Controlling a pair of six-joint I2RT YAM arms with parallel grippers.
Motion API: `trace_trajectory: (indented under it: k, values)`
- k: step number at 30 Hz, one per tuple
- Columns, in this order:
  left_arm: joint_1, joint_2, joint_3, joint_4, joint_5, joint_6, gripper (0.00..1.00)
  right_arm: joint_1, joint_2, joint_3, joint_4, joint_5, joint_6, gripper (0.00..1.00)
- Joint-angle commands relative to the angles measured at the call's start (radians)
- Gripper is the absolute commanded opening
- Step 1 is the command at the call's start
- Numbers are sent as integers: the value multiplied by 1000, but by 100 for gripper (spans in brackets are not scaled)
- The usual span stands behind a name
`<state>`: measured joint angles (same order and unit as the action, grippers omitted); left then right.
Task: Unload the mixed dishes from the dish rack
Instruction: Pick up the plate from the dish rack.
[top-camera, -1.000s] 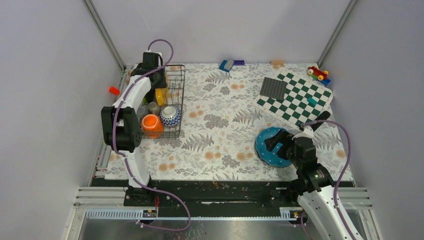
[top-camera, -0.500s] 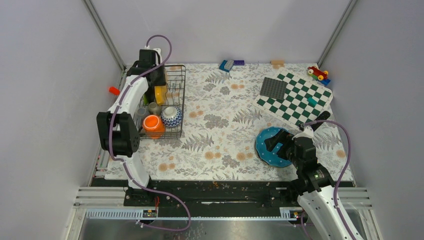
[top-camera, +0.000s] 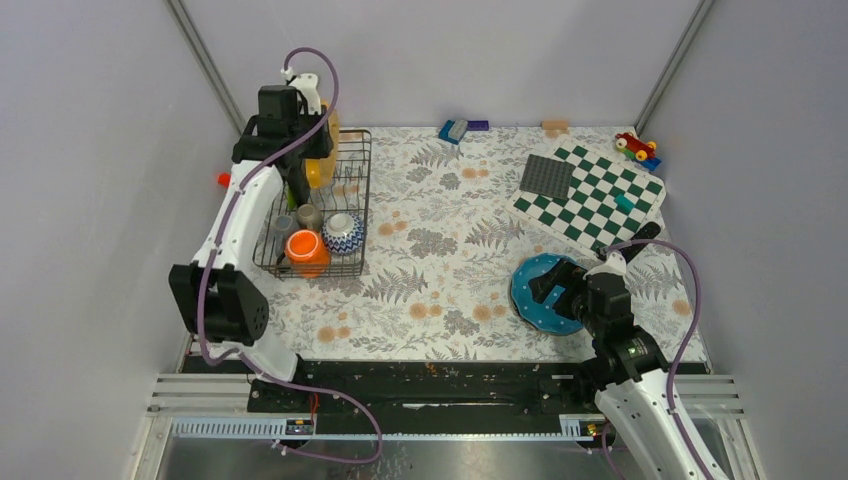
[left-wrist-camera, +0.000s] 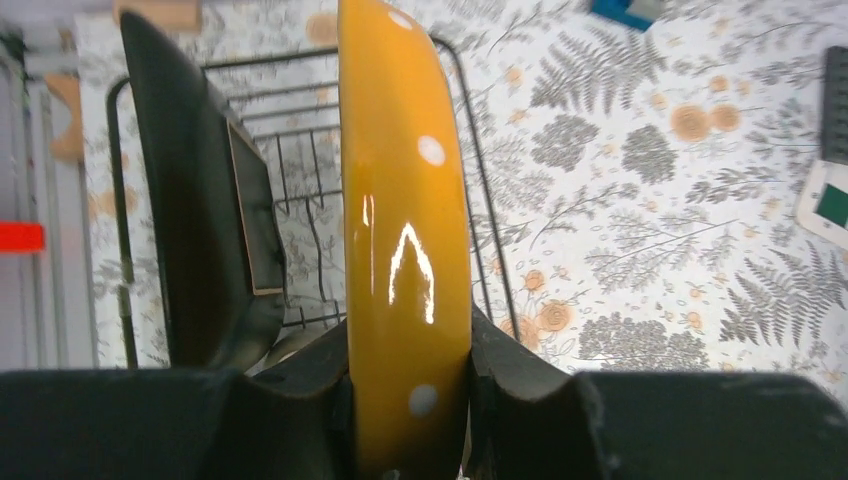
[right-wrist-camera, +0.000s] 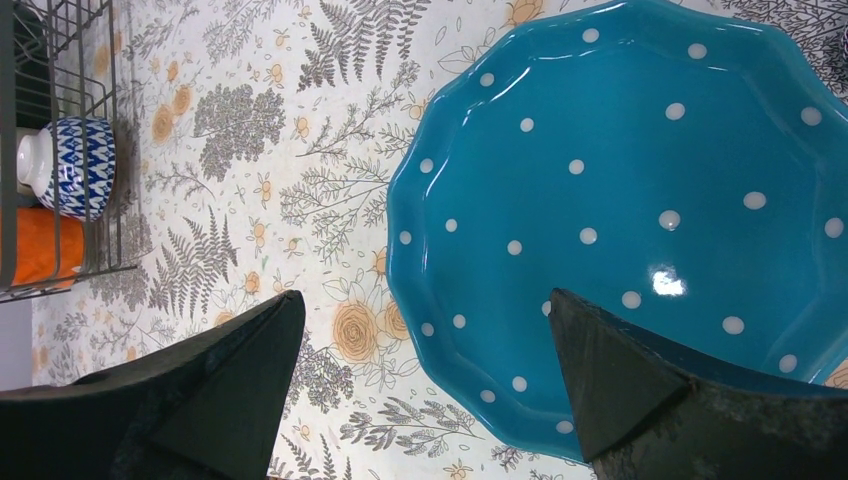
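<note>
The dark wire dish rack (top-camera: 350, 200) stands at the far left. My left gripper (left-wrist-camera: 405, 345) is shut on a yellow white-dotted plate (left-wrist-camera: 400, 200), held on edge above the rack's far end (top-camera: 322, 160). A black square plate (left-wrist-camera: 205, 220) stands upright in the rack beside it. An orange mug (top-camera: 303, 247), a grey cup (top-camera: 308, 214) and a patterned bowl (top-camera: 340, 231) sit in the rack's near end. The blue white-dotted plate (top-camera: 537, 295) lies flat on the table at right. My right gripper (right-wrist-camera: 425, 320) is open over its edge (right-wrist-camera: 620, 200).
A green-white chequered board (top-camera: 600, 200) with a dark studded square (top-camera: 547, 178) lies at the far right. Small toys (top-camera: 636, 148) and blocks (top-camera: 455, 129) line the far edge. A red object (top-camera: 224, 179) lies left of the rack.
My left arm has risen and pulled back, lifting the yellow plate up out of the rack. The right arm has not moved.
</note>
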<state>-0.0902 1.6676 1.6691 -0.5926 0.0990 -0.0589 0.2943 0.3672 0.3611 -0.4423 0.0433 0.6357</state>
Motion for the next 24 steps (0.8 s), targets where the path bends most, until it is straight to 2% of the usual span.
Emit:
trace_trajectory:
  k: [1,6,12,15,18,24]
  values:
    - [-68,-204,14,227,56,91,0,1,16,7,34,9,-22,100]
    - [-249,-319,-67,298,-73,268,0,0,39,51,-21,32,-7,100]
    - [-578,-536,-403,544,-246,709,0,0,63,163,-136,2,68,100]
    - [-679,-646,-589,650,-223,904,0,0,68,208,-145,-64,111,100]
    - [-771,-722,-720,742,-257,998,0,0,73,250,-143,-139,157,100]
    - [-962,-747,-822,728,-342,1115,0,0,90,303,-62,-251,264,100]
